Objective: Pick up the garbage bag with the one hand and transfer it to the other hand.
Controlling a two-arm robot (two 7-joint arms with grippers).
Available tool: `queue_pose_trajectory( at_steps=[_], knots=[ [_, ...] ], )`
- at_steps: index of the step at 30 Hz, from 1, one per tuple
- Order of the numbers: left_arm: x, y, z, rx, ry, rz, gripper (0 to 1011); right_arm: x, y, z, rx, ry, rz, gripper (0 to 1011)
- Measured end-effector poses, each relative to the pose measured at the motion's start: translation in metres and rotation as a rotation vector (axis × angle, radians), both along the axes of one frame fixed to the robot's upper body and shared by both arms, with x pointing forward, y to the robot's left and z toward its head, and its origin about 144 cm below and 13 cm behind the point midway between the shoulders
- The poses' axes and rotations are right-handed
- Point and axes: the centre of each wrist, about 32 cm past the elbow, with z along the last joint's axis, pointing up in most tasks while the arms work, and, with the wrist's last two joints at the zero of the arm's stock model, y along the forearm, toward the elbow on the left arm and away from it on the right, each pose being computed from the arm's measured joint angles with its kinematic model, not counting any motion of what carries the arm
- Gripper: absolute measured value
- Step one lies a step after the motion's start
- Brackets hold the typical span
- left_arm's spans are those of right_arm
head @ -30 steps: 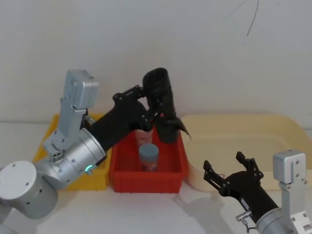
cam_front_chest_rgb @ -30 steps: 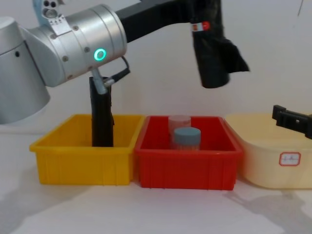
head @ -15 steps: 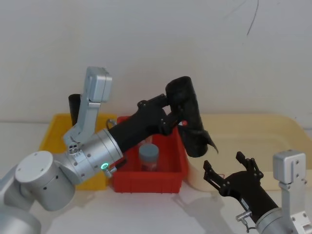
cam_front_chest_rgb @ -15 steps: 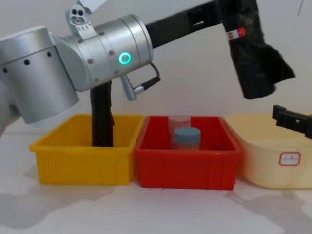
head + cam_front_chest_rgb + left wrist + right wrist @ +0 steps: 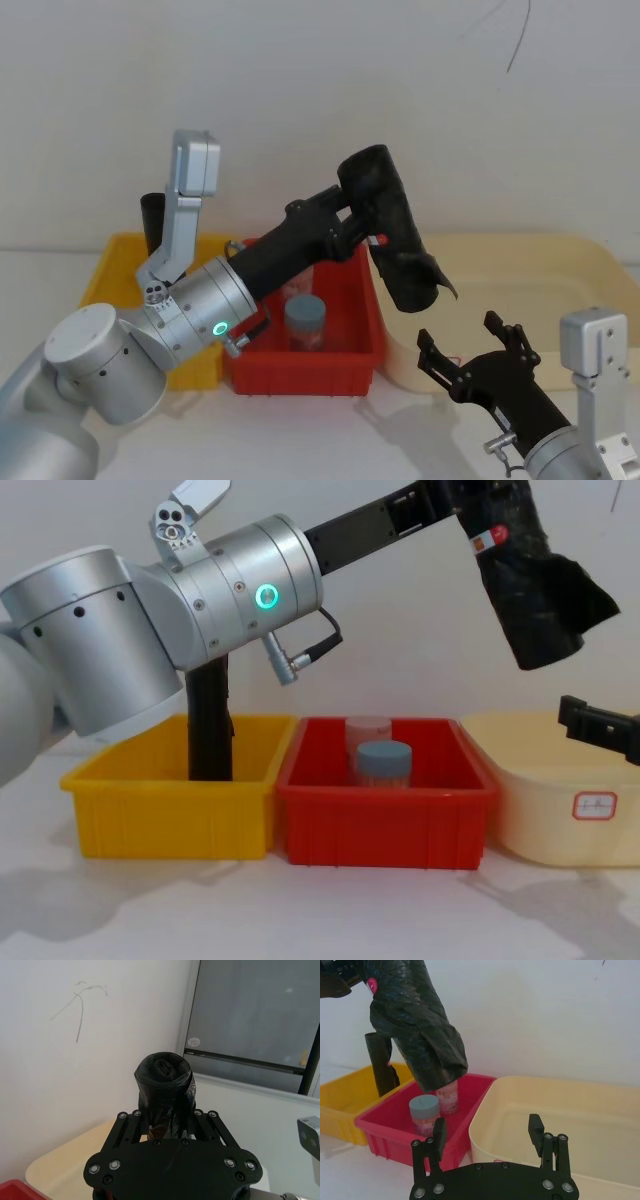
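1. Plastic roll in midair: the garbage bag (image 5: 392,232) hangs tilted above the right end of the red bin (image 5: 300,368). Its lower end leans toward the cream tub (image 5: 560,262) and trails a loose flap.
2. The left gripper (image 5: 357,225) clamps the bag near its upper end, with a finger pressed on either side of the roll. A green ring (image 5: 266,597) glows on that arm's silver body.
3. In the chest view the bag's top is cut off by the upper edge. The left wrist view looks onto its puckered end, and the rest is hidden behind the gripper's frame.
4. A red-and-white sticker (image 5: 487,540) sits just below the grip; any print on it is too small to read.
5. The right gripper (image 5: 460,338) sits lower, apart from the bag and in front of the tub, with its jaws spread wide and nothing between them.
6. Inside the red bin stands a jar with a blue-grey lid (image 5: 384,763). A paler jar (image 5: 368,728) is half hidden behind it.
7. An upright black roll (image 5: 208,720) stands in the yellow bin (image 5: 170,815). The bin wall hides its base, and the arm crosses its top.
8. The tub bears a red-bordered white label (image 5: 596,805), which is unreadable.
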Motion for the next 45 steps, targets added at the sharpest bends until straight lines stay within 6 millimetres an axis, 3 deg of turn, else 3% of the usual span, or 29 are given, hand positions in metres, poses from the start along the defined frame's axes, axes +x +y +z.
queue_pose_trajectory(
  at_steps=[20, 45],
  knots=[
    [0.005, 0.002, 0.0, -0.054, 0.019, 0.019, 371, 0.0, 0.0, 0.004, -0.027, 0.001, 0.008, 1000],
    [0.007, 0.002, 0.0, -0.066, 0.023, 0.022, 371, 0.021, 0.007, 0.046, -0.274, -0.016, 0.136, 1000]
  ],
)
